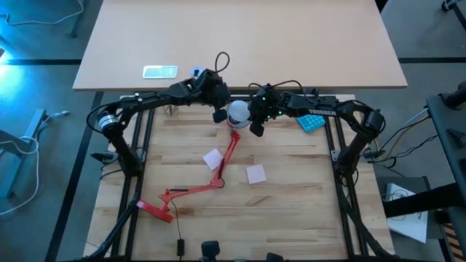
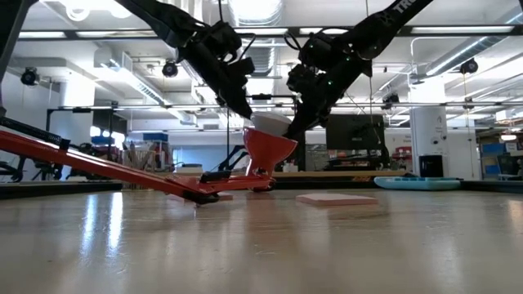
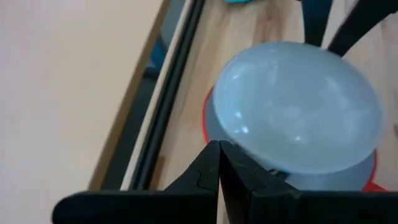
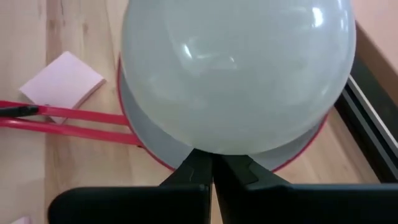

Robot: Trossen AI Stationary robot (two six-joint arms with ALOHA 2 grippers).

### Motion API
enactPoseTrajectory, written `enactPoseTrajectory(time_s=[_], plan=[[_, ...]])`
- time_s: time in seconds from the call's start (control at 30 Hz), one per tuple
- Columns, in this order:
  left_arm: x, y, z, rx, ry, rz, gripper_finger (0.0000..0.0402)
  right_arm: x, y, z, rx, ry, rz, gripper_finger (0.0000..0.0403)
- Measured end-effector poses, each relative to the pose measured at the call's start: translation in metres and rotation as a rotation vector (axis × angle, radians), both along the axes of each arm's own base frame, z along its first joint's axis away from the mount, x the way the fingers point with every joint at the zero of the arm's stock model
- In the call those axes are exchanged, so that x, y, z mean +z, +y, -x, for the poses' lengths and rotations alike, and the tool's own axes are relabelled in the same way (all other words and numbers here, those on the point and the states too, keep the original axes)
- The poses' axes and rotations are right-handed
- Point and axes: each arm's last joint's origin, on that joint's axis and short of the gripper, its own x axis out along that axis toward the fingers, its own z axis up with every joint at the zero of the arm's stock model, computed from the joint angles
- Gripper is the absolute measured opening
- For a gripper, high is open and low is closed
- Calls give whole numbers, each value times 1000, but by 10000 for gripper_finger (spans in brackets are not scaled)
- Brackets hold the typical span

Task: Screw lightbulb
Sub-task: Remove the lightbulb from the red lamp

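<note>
Far left front of table: flat red lamp base (image 1: 155, 209), thin jointed red arm (image 1: 218, 175) running up and right across pale wood-plank table (image 1: 291, 211) to the shade. Two square pink sticky notes, one (image 1: 212, 159) just left of the lamp arm, one (image 1: 255, 173) to its right, both flat on the wood.

Left gripper (image 1: 219, 115) at back centre, just left of the shade; dark matte fingers pressed together in left wrist view, tips meeting at the rim with nothing between them. Glossy bulb right in front of them.

Lightbulb (image 1: 237, 111) centred in red cone shade (image 2: 270, 149), smooth rounded white glass dome poking out of the mouth, screw base hidden inside. Shade: red outside, pale lining, mouth facing up in low view. Bulb fills most of both wrist views (image 3: 298, 106) (image 4: 236, 74), soft highlights on the glass.

Right gripper (image 1: 257, 128) just right of the shade, fingers likewise closed tip to tip at the bulb's lower edge in right wrist view, not clamping the bulb.

Further right: turquoise gridded flat piece (image 1: 312, 121) by the right arm. Beyond the frame, smooth tan tabletop (image 1: 291, 44) with small white rectangular label (image 1: 159, 71)
</note>
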Motion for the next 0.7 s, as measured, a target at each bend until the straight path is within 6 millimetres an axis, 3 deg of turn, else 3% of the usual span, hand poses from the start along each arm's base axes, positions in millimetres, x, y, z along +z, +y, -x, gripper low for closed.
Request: enactPoseTrajectory(time_s=[0.2, 0.5, 0.7], plan=[[-1, -4, -2, -34, 2, 28, 0, 1, -2, 2, -2, 4, 24, 2], [-7, -28, -3, -118, 93, 119, 0, 1, -14, 8, -82, 30, 79, 2], [-2, -22, 1, -40, 104, 34, 0, 4, -9, 14, -77, 74, 54, 2]])
